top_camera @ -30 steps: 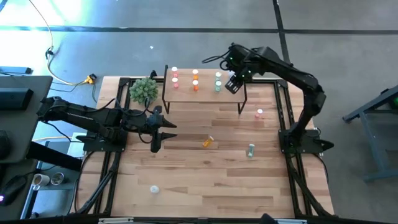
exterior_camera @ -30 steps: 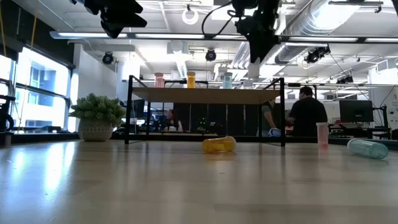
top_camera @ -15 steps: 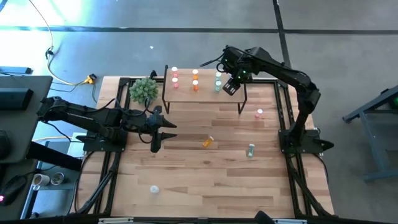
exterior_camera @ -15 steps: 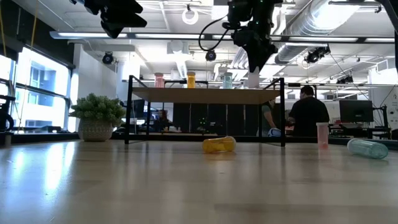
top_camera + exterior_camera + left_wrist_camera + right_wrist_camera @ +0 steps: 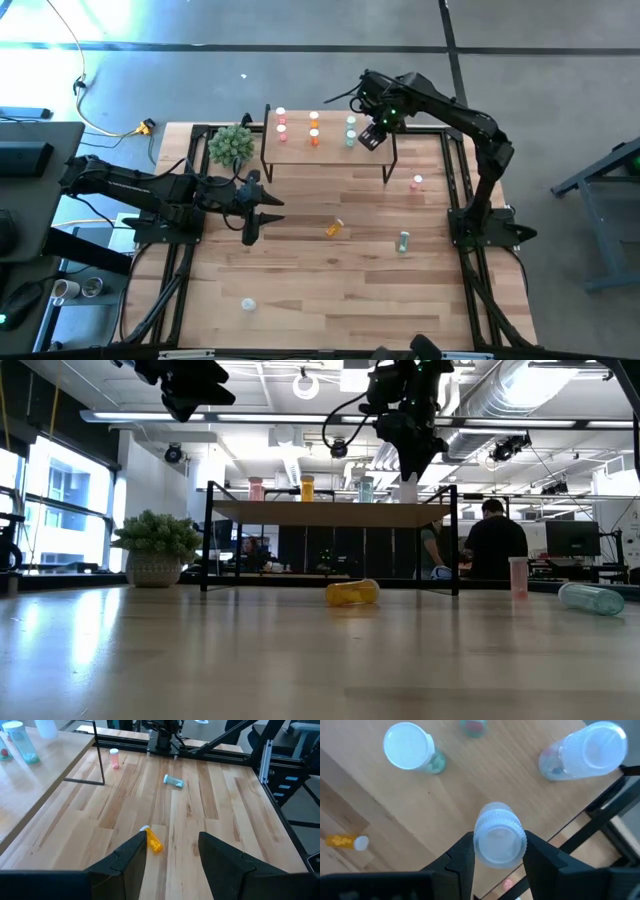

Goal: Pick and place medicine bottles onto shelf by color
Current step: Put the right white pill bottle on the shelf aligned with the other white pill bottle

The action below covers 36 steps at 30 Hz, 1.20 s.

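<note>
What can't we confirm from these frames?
- Clear bottle in the right end effector: contents, and whether it touches the shelf; right wrist view sees only its cap.
- Bottle near the table's front edge: colour, too small in the high view.
- Left end effector: open, empty.

Standing upright on the shelf [image 5: 330,150]: pink bottles [image 5: 281,118] at one end, orange bottles [image 5: 314,128] mid-way, green bottles [image 5: 351,130] toward the other end, all white-capped; a clear bottle [image 5: 499,836] with a white cap held upright above the shelf's wood top, pinched between the right gripper [image 5: 499,851] fingers. Lying on the tabletop: an orange bottle [image 5: 334,229] on its side, a green bottle [image 5: 403,241] on its side, a white one [image 5: 248,305] near the front. Standing beside the shelf: a pink bottle [image 5: 417,182].
</note>
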### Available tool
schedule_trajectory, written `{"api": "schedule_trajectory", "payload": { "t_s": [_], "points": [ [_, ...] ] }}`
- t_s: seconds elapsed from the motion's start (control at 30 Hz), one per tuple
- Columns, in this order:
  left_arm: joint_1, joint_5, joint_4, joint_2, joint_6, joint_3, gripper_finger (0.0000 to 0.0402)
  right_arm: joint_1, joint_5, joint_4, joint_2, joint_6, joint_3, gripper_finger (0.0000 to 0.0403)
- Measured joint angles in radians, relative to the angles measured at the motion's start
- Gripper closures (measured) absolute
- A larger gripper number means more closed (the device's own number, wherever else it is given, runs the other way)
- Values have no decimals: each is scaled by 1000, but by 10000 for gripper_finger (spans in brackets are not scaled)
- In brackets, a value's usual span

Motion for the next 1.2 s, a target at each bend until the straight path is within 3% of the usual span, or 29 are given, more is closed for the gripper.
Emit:
{"api": "schedule_trajectory", "payload": {
  "t_s": [0.87, 1.2],
  "points": [
    [0, 0, -36, 0, 0, 0, 232, -26, -39, 2, 26, 24, 0, 278],
    [0, 0, -36, 0, 0, 0, 232, -26, -38, 26, 26, 24, 0, 223]
  ]
}}
